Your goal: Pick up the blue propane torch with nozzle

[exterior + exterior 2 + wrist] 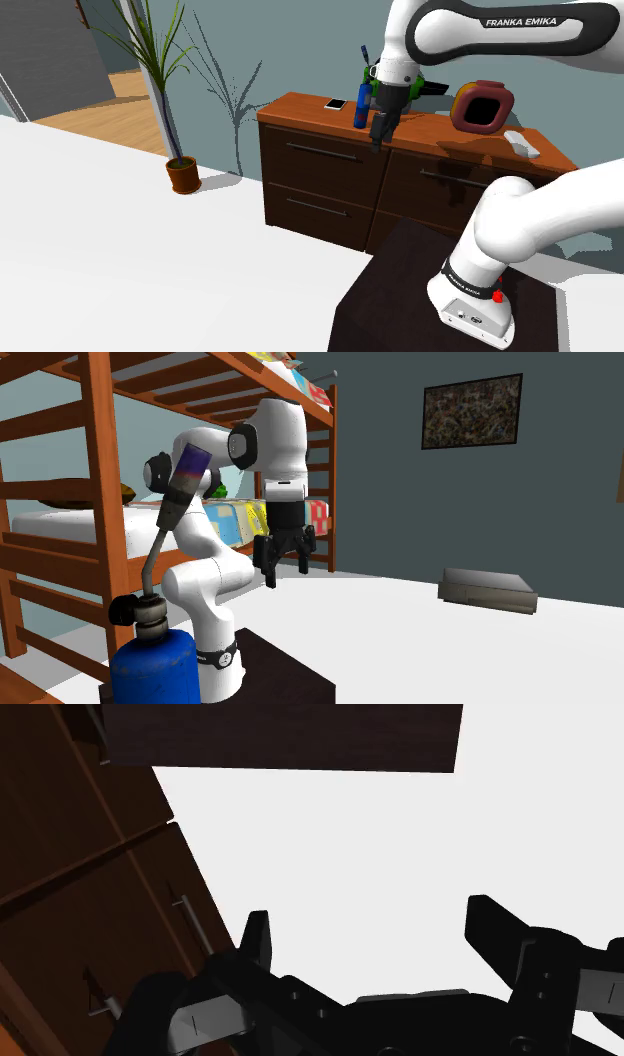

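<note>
My tool (pixel 379 138) hangs wide open and empty by the front edge of the dresser (pixel 300 110). The blue torch (pixel 361 108) stands upright toward the top's end at the shoulder view's left, beside a phone (pixel 335 104). Coming in low, I risk clipping that edge, or tipping the tall torch with one finger.

Even, bright render light throughout: potted plant (pixel 183 174) throws a soft grey shadow on the teal wall (pixel 300 50), white floor (pixel 120 260) reads flat and unshaded, dresser front (pixel 70 904) dim in wrist view.
</note>
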Robot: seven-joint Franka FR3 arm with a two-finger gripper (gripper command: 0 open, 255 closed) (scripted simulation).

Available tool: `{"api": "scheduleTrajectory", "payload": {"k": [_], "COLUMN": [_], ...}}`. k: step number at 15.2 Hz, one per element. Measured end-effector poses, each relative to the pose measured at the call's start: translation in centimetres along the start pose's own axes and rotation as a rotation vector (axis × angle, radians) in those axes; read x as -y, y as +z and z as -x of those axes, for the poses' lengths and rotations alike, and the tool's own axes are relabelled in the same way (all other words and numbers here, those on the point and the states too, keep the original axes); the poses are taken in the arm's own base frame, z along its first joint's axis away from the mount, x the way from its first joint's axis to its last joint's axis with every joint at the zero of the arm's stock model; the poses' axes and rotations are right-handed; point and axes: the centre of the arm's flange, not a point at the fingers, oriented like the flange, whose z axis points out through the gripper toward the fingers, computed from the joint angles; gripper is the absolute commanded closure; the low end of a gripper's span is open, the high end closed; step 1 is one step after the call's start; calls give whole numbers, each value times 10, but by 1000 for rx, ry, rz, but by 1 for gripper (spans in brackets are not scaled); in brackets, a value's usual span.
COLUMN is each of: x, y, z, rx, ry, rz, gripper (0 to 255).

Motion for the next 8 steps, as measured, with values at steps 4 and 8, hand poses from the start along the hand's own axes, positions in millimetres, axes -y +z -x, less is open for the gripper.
{"api": "scheduleTrajectory", "payload": {"k": [4, 8], "x": [-15, -43], "y": [-4, -12], "z": [-17, -43], "rx": [-41, -120], "ry": [53, 151], "rz": [6, 19], "gripper": [0, 0]}}
